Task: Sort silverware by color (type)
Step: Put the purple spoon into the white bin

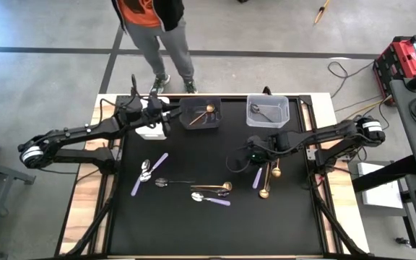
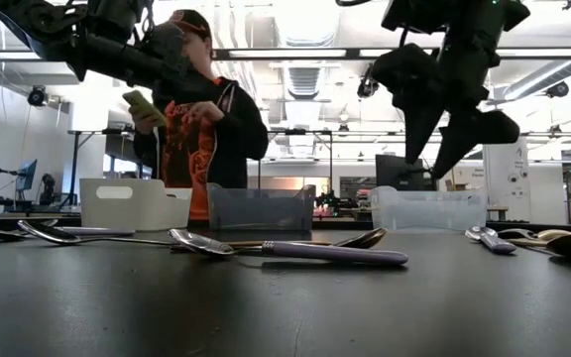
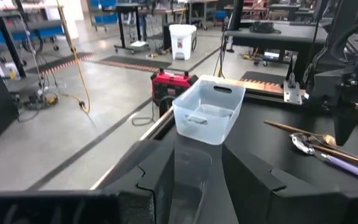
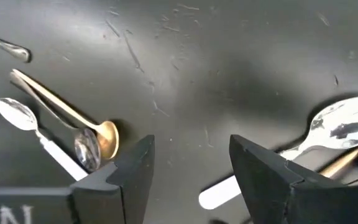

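1. From my remote seat, the left gripper is parked up at the far edge of the table, between the white bin and the dark bin. In its wrist view the fingers are spread with nothing between them, just the clear bin out ahead.
2. The right gripper hangs above the mat on the right side, just in front of the clear bin. Jaws sit wide open and empty, and the low view shows it raised well off the table.
3. Right beside it lie a purple-handled spoon and two gold spoons, all running roughly front to back. In the right wrist view the silver bowl of a spoon shows just past one fingertip, not touching it.
4. Mid-table cluster: a gold spoon, a purple-handled spoon just in front of it and a slim dark utensil to the left.
5. Further left, a purple-handled utensil lies diagonal, with another purple-handled spoon right against it.
6. Already binned: a gold spoon in the dark bin, a grey spoon in the clear one. Can't see inside the white bin.
7. A person stands behind the table holding a phone
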`<state>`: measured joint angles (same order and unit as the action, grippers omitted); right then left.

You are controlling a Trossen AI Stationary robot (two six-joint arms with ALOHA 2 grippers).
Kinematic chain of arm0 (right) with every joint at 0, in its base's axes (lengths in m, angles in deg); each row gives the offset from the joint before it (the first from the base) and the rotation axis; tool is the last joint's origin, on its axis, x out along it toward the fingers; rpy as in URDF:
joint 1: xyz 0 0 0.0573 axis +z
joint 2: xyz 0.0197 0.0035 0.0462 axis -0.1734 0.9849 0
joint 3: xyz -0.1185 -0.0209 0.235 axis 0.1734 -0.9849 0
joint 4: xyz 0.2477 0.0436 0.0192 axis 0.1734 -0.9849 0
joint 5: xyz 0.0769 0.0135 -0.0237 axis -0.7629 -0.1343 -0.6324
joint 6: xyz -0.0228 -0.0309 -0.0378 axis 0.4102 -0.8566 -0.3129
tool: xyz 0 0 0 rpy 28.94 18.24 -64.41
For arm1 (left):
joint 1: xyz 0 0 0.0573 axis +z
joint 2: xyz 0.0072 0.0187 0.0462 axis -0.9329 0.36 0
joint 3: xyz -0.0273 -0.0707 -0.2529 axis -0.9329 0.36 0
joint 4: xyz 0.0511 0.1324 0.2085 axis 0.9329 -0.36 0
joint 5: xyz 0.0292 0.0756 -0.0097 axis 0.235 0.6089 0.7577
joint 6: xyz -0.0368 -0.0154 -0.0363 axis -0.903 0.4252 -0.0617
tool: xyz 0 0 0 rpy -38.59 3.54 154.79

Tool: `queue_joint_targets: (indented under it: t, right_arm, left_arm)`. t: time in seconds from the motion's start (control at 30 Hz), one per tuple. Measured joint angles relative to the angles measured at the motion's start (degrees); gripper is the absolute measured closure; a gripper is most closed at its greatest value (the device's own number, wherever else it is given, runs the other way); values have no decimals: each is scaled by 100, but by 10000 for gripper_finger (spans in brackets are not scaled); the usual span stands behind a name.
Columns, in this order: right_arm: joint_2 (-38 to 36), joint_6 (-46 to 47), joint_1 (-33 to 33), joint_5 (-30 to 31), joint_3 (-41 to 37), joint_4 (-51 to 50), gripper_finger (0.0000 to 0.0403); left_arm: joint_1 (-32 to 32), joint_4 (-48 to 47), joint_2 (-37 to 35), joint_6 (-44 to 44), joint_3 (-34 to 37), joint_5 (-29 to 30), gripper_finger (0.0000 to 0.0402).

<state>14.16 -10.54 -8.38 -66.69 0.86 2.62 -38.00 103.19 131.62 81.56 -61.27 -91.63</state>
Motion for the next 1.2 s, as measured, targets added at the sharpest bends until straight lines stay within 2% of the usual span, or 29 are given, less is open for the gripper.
queue_joint_targets:
  t: [0.23,0.43,0.6,0.73,0.8,1.03,1.2]
  right_arm:
    - [95,-12,4,261,129,7,205]
    - [679,-127,15,55,292,-86,220]
    - [1228,-128,124,-88,812,-1237,239]
    - [1592,-145,297,211,1293,-2421,247]
    - [1719,-176,389,305,1397,-2675,246]
    - [1776,-6,554,310,1202,-2454,217]
    - [1584,144,557,313,794,-1910,208]
  left_arm:
    - [0,157,0,15,0,0,286]
    - [2,155,0,93,0,0,286]
    - [1,151,4,156,0,0,286]
    - [2,146,4,163,0,0,286]
    - [0,146,4,167,0,0,286]
    - [1,142,4,266,0,2,286]
    - [0,140,4,266,0,2,286]
